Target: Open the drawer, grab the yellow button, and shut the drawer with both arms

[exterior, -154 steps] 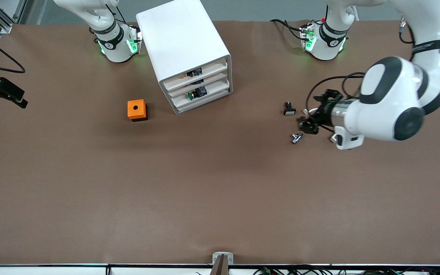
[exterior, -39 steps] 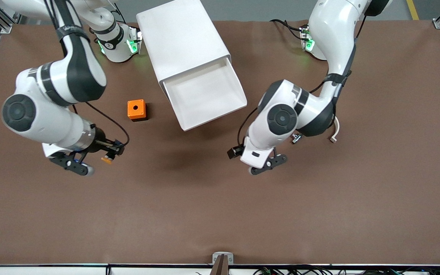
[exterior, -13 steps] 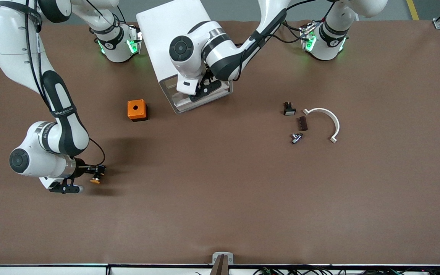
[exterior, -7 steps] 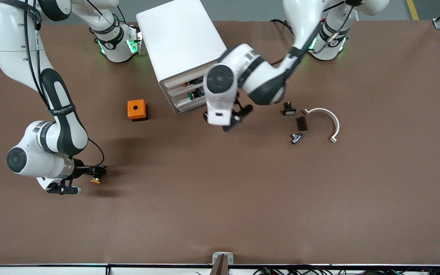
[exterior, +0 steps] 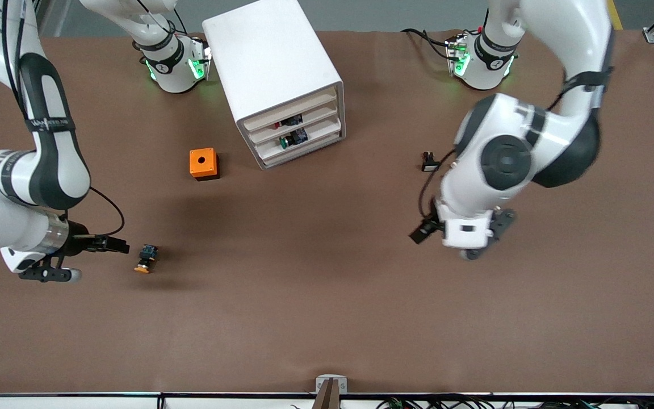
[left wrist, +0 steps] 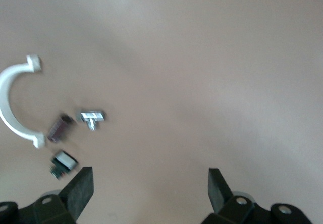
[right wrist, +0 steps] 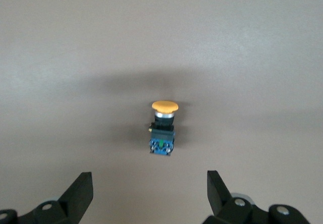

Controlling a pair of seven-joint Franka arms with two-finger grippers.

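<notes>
Drawer (exterior: 292,115) shut; button (exterior: 146,259) on table (exterior: 327,318).

I saw the drawer (exterior: 293,116) pulled out, emptied and pushed back flush into the cabinet (exterior: 273,74). The right gripper (exterior: 116,245) carried the button (exterior: 145,258) toward its end of the table, let go and backed off, fingers spread. The left gripper (left wrist: 150,183) swung from the cabinet to above the small parts, jaws wide.
</notes>
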